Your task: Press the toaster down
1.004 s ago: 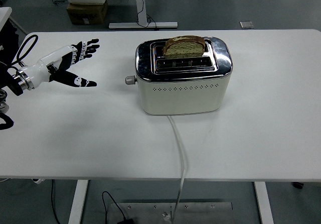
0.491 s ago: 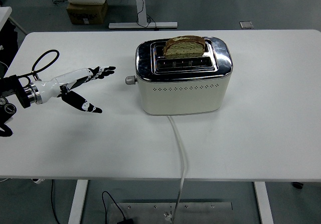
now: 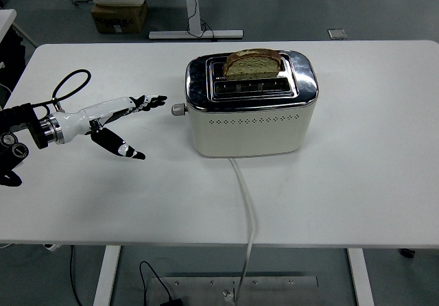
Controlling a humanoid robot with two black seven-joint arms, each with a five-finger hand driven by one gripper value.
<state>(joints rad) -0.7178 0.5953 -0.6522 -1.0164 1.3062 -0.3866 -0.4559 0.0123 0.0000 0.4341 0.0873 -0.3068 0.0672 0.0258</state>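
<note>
A cream toaster [image 3: 250, 124] with a chrome top stands at the table's middle, and a slice of bread [image 3: 252, 64] sticks up from its rear slot. Its small lever knob [image 3: 178, 110] juts from the left end, in the raised position. My left hand [image 3: 127, 117] reaches in from the left with fingers stretched flat toward the knob and thumb [image 3: 123, 148] hanging lower. The fingertips [image 3: 159, 100] are a short gap left of the knob, not touching it. The hand holds nothing. My right arm is out of sight.
The toaster's white cord [image 3: 247, 210] runs from its front down over the table's near edge. The white table [image 3: 357, 182] spreads wide around it. Behind the table a cardboard box [image 3: 118, 16] and a desk leg [image 3: 195, 25] stand on the floor.
My left hand has swung down and to the right across the table, from the far left toward the toaster's knob, flattening its fingers along the way. The toaster and bread have not moved.
</note>
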